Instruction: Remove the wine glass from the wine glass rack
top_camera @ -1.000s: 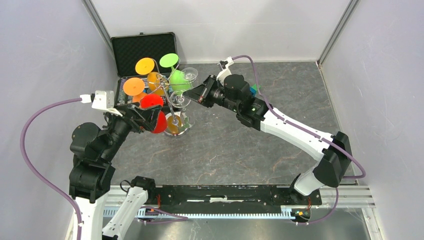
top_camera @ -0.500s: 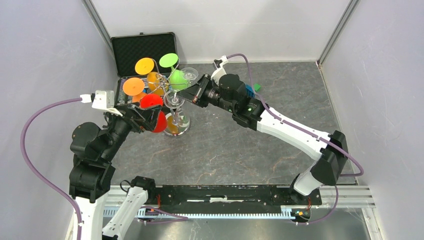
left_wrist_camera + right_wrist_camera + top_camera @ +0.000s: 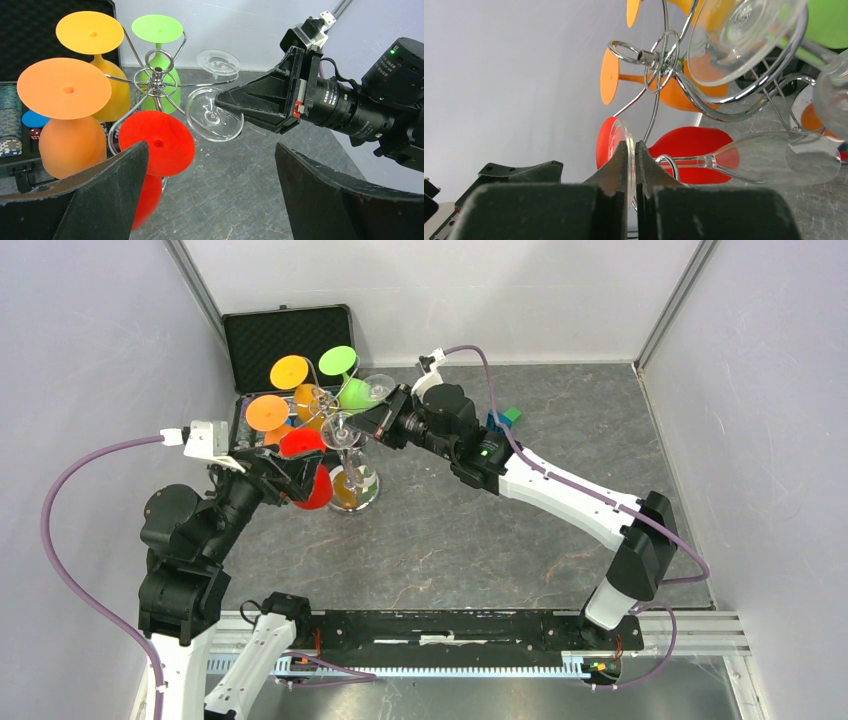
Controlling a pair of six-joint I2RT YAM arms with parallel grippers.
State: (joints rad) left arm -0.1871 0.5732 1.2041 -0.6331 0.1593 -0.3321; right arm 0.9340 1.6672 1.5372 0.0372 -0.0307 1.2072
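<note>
The silver wire wine glass rack (image 3: 338, 425) stands on its shiny disc base (image 3: 368, 496) at the back left. It holds orange, yellow, green and red (image 3: 312, 468) glasses and two clear ones. My right gripper (image 3: 358, 428) is shut on the foot disc of a clear wine glass (image 3: 212, 116). In the right wrist view the jaws (image 3: 634, 146) pinch the disc edge, and the glass's stem (image 3: 704, 161) lies in a wire hook. My left gripper (image 3: 210, 150) is open and empty, just in front of the red glass (image 3: 156, 142).
An open black foam-lined case (image 3: 290, 335) with poker chips sits behind the rack against the left wall. A small blue and green object (image 3: 505, 418) lies behind the right arm. A second clear glass (image 3: 218, 61) hangs close above the right gripper.
My right gripper has moved slightly left at the rack, and is still pinched on the clear glass's foot. The left arm has not moved.
</note>
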